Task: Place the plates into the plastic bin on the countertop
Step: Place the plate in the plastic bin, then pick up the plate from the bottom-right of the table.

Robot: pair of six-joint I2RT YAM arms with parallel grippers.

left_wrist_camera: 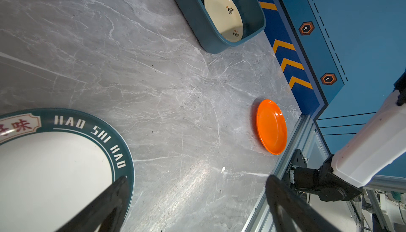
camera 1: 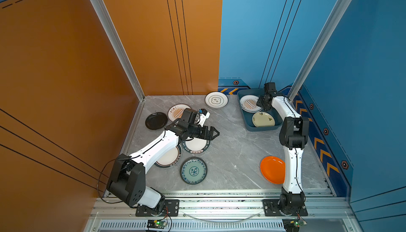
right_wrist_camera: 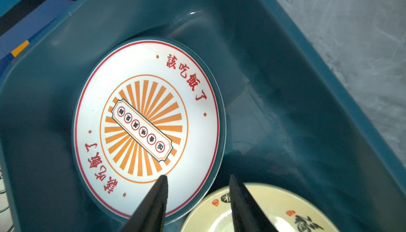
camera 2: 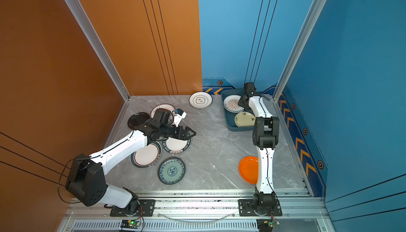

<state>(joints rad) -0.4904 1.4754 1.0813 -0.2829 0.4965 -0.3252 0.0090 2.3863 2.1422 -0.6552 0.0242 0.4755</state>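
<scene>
The plastic bin [camera 1: 244, 118] stands at the back right of the countertop [camera 1: 232, 154]. It holds a sunburst plate [right_wrist_camera: 145, 121] and a cream-yellow plate [right_wrist_camera: 259, 211]. My right gripper [right_wrist_camera: 197, 178] hangs open just above where those two meet, holding nothing. My left gripper [camera 1: 216, 133] is wide open and empty over a green-rimmed plate [left_wrist_camera: 55, 165]. On the counter lie black [camera 1: 156, 121], sunburst [camera 1: 175, 112], green-rimmed [camera 1: 169, 158], teal floral [camera 1: 193, 170], orange [camera 1: 272, 169] and far white [camera 1: 216, 100] plates.
The left arm [camera 1: 153, 147] crosses over the cluster of plates at the left. The right arm [camera 1: 292, 165] stands beside the orange plate and hides its right edge. Walls close the counter at back and sides; a metal rail [camera 1: 219, 204] runs along the front.
</scene>
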